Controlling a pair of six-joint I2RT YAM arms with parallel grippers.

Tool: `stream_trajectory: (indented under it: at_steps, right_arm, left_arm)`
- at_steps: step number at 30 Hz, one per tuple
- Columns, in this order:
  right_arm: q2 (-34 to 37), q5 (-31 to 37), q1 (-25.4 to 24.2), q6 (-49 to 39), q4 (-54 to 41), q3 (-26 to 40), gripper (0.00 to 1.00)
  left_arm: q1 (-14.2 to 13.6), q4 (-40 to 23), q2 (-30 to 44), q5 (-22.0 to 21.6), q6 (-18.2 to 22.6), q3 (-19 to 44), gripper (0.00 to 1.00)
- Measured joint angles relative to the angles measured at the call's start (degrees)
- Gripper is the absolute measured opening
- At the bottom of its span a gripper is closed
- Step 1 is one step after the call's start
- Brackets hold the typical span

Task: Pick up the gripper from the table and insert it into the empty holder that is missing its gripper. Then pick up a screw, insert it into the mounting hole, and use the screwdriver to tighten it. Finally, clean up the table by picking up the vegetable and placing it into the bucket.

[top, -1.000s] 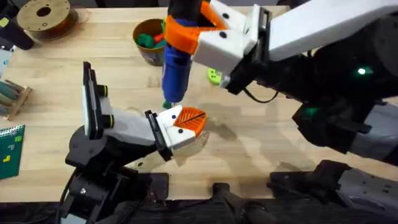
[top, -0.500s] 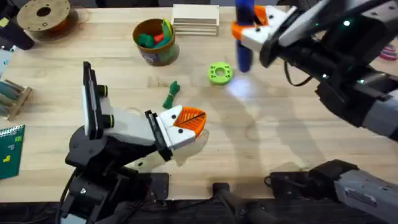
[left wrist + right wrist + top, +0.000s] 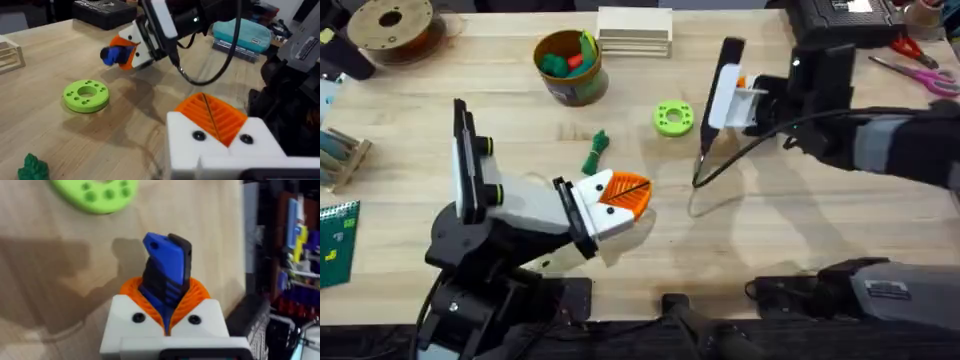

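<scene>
My left gripper (image 3: 620, 198) is held above the table at centre left, shut; an orange ribbed gripper piece (image 3: 212, 116) sits in its white holder block (image 3: 220, 150), where two screw heads show. Right of the green disc (image 3: 672, 118), my right gripper (image 3: 720, 100) hangs low over the table. It is shut on the blue screwdriver (image 3: 166, 267), which also appears in the left wrist view (image 3: 111, 55). The dark green vegetable (image 3: 596, 152) lies on the wood between the left gripper and the bucket (image 3: 556, 86). The bucket stands at the far centre left and holds toy vegetables.
A black cable (image 3: 705, 172) loops from the right arm over the table. A stack of wooden boards (image 3: 634, 30) lies at the far edge, a filament spool (image 3: 390, 28) at the far left, scissors (image 3: 920, 75) at the far right, a wooden rack (image 3: 340, 155) at the left edge.
The right arm carried the screwdriver from above the left gripper to the right and came down beside the green disc. The left arm has not moved.
</scene>
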Motion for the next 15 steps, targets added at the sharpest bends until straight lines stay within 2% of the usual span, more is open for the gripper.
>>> stream_trajectory:
  at_steps: [4, 6, 7, 9, 11, 12, 15]
  right_arm:
    - [1.7, 0.8, 0.3, -2.3, -2.3, 0.1, 0.036]
    - [1.7, 1.0, 0.4, -2.8, -4.3, 0.3, 0.112]
    - [1.7, 1.1, 0.6, -2.6, -5.4, 0.4, 0.178]
    - [1.6, 1.3, 0.8, -2.0, -6.9, 0.5, 0.427]
    - [1.1, 2.1, 1.1, -0.4, -7.7, 1.2, 0.738]
    - [-0.3, 2.6, 2.1, 3.1, -10.0, 2.0, 0.930]
    - [-1.4, 2.7, 3.6, 8.7, -12.4, 2.0, 0.934]
  left_arm:
    - [0.0, 0.0, 0.0, 0.0, 0.0, 0.0, 0.010]
    - [0.0, 0.0, 0.0, 0.0, 0.0, 0.0, 0.010]
    - [0.0, 0.0, 0.0, 0.0, 0.0, 0.0, 0.010]
    - [0.0, 0.0, 0.0, 0.0, 0.0, 0.0, 0.010]
    - [0.0, 0.0, 0.0, 0.0, 0.0, 0.0, 0.010]
    - [0.0, 0.0, 0.0, 0.0, 0.0, 0.0, 0.010]
    - [0.0, 0.0, 0.0, 0.0, 0.0, 0.0, 0.010]
